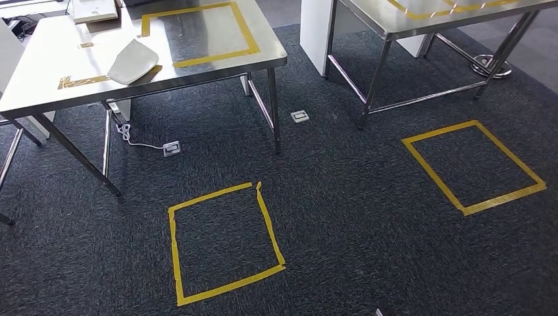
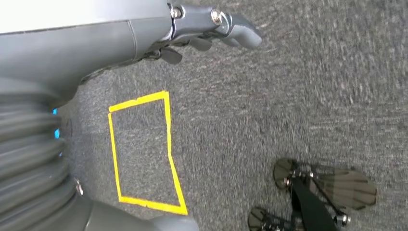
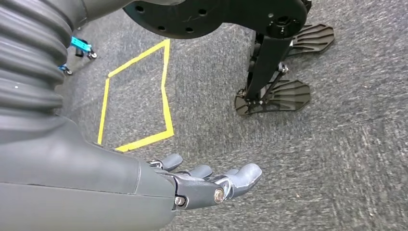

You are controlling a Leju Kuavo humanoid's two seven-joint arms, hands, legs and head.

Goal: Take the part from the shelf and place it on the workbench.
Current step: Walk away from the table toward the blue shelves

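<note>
Fingers of both hands hang loosely apart over dark carpet and hold nothing: the left hand (image 2: 211, 31) shows at the top of the left wrist view, the right hand (image 3: 207, 180) near the bottom of the right wrist view. A pale grey, curved shell-like part (image 1: 133, 61), which I take to be the task's thing, already lies on the steel-topped workbench (image 1: 217, 66) in the upper left of the head view, just left of a yellow tape rectangle on that top. No shelf is in view. A yellow tape square (image 1: 224, 243) marks the carpet below centre. Being near the bench's front edge, the part could be knocked off if the robot brushes the bench while walking.
</note>
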